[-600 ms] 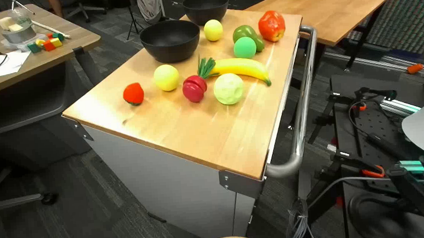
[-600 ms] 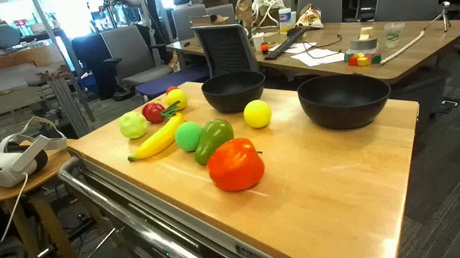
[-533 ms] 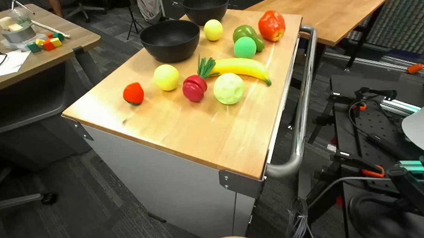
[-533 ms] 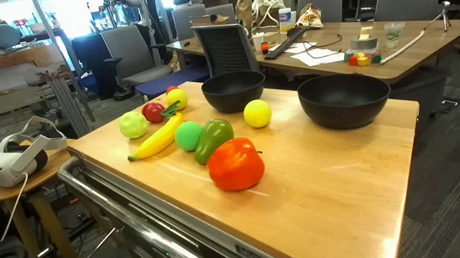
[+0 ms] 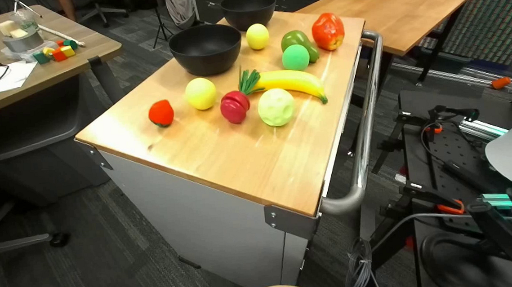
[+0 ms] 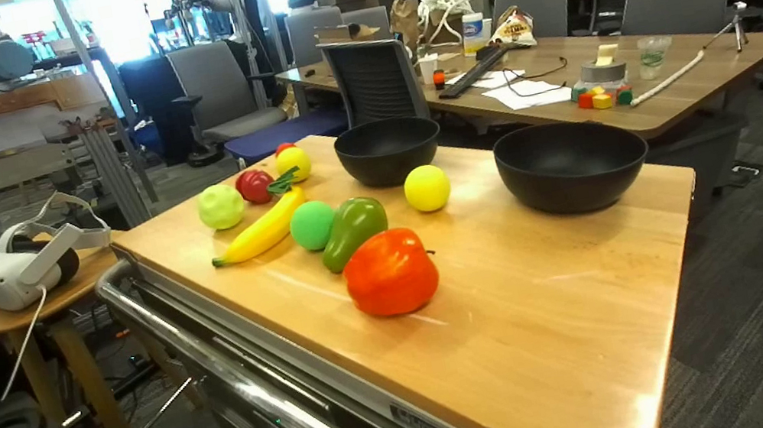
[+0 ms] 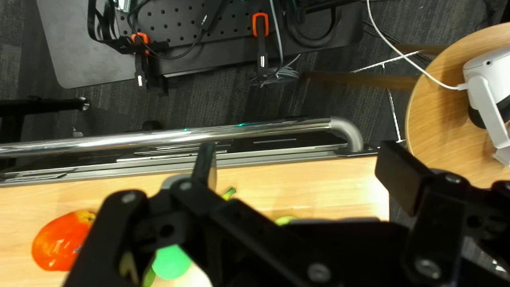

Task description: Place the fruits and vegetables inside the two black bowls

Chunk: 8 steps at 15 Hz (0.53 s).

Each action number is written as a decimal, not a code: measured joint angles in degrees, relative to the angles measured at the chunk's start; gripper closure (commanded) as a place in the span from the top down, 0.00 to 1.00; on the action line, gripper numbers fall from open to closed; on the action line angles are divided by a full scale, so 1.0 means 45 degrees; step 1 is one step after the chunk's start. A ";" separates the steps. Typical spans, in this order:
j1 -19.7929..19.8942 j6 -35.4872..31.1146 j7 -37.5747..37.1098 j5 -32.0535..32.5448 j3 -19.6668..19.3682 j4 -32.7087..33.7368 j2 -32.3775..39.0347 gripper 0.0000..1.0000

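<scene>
Prob. pre-pick: fruit & veg (image 6: 312, 225) on worktop (image 6: 545, 310), ctr.-left of ext. view; black bowls (image 6: 573, 199) ctr. & right, no load seen. Hand (image 7: 299, 170): jaws apart, nothing held. Next prob.: align over 1 piece, descend, grip.

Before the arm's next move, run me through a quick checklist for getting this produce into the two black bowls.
1. Gripper open and holding nothing: ok.
2. Both black bowls upright: ok.
3. Banana clear of the leafy radish: cannot tell; they overlap in both exterior views.
4. Green ball apart from the avocado: cannot tell; they also overlap in both.
5. Gripper in sight from outside: ok; it shows at the top left edge of one exterior view.
</scene>
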<state>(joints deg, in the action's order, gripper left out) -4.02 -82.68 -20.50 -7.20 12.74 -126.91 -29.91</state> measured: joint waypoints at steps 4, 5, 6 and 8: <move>-0.0001 -0.0289 -0.0005 0.0058 0.0199 0.0007 0.1261 1.00; 0.0000 -0.0497 0.0077 0.0059 0.0180 0.0013 0.1841 1.00; 0.0002 -0.0836 0.0294 0.0058 0.0108 0.0028 0.2501 1.00; 0.0011 -0.2087 0.0969 0.0051 -0.0191 0.0070 0.3891 1.00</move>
<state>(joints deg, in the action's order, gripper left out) -3.97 -92.07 -16.14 -6.97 11.88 -126.59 -12.40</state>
